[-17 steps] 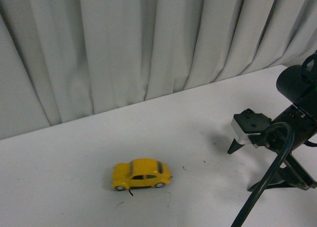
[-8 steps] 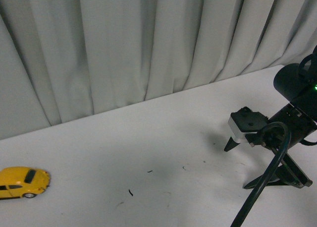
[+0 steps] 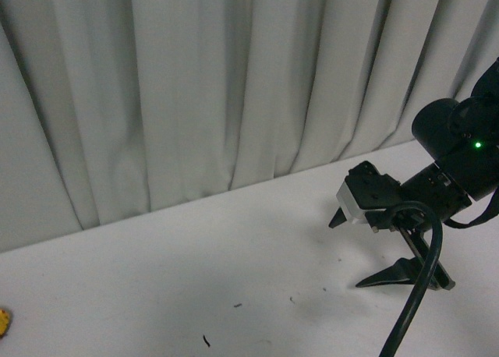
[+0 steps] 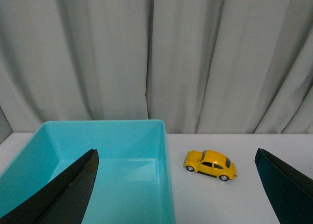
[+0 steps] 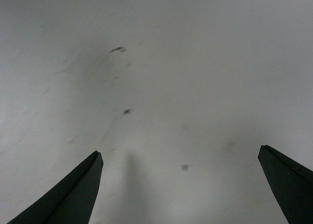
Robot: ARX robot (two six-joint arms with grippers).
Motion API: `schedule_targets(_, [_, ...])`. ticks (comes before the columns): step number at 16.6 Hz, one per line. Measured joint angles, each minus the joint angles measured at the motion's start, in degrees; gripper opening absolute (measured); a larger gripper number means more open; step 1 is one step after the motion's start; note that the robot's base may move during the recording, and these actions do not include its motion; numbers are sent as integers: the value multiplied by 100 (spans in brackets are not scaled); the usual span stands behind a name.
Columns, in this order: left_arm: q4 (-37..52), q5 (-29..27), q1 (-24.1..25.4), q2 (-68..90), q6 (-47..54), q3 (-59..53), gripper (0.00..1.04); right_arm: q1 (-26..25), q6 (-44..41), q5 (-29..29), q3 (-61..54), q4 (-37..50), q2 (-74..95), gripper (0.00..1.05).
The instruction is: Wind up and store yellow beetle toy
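The yellow beetle toy (image 4: 211, 164) stands on its wheels on the white table, just beside the outer wall of a teal bin (image 4: 165, 150). In the front view only a yellow sliver of the toy (image 3: 2, 323) shows at the far left edge. My left gripper (image 4: 176, 154) is open and empty, its dark fingers (image 4: 63, 194) wide apart, with the bin and the toy ahead of it. My right gripper (image 3: 348, 252) is open and empty at the right, held above the table, far from the toy. In the right wrist view the right gripper (image 5: 181, 151) has only bare table between its fingers.
A grey curtain (image 3: 234, 84) hangs along the table's far edge. Small dark specks (image 3: 206, 341) lie on the white table (image 3: 195, 263). The teal bin holds nothing. A black cable (image 3: 417, 287) loops by the right arm.
The yellow toy has rolled left across the table, from the middle to the far left edge of the front view. My right gripper has lifted and shifted left.
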Motion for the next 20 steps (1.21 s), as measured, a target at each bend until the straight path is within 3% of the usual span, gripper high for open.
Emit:
schedule_targets(4, [-2, 2, 0, 0, 0, 0, 98, 295, -42, -396, 732, 632, -544, 98])
schedule_targets(10, [0, 2, 0, 0, 0, 0, 98, 778, 20, -365, 1670, 988, -1456, 98])
schedule_targets(11, [0, 2, 0, 0, 0, 0, 98, 1038, 1075, 774, 1067, 2830, -1880, 88])
schedule_targets(12, [-2, 0, 0, 0, 0, 0, 98, 1331, 2605, 1770, 236, 4054, -2481, 77])
schedule_targets(14, [0, 2, 0, 0, 0, 0, 98, 1858, 5801, 3086, -1023, 5298, -3582, 56])
schedule_targets(15, [0, 0, 0, 0, 0, 0, 98, 2135, 7136, 3602, -1445, 5252, -4155, 45])
schedule_targets(17, [0, 2, 0, 0, 0, 0, 98, 2343, 8885, 3814, -2396, 4986, -5309, 23])
schedule_targets(20, [0, 2, 0, 0, 0, 0, 98, 2341, 9525, 3875, -3414, 4680, -6566, 1])
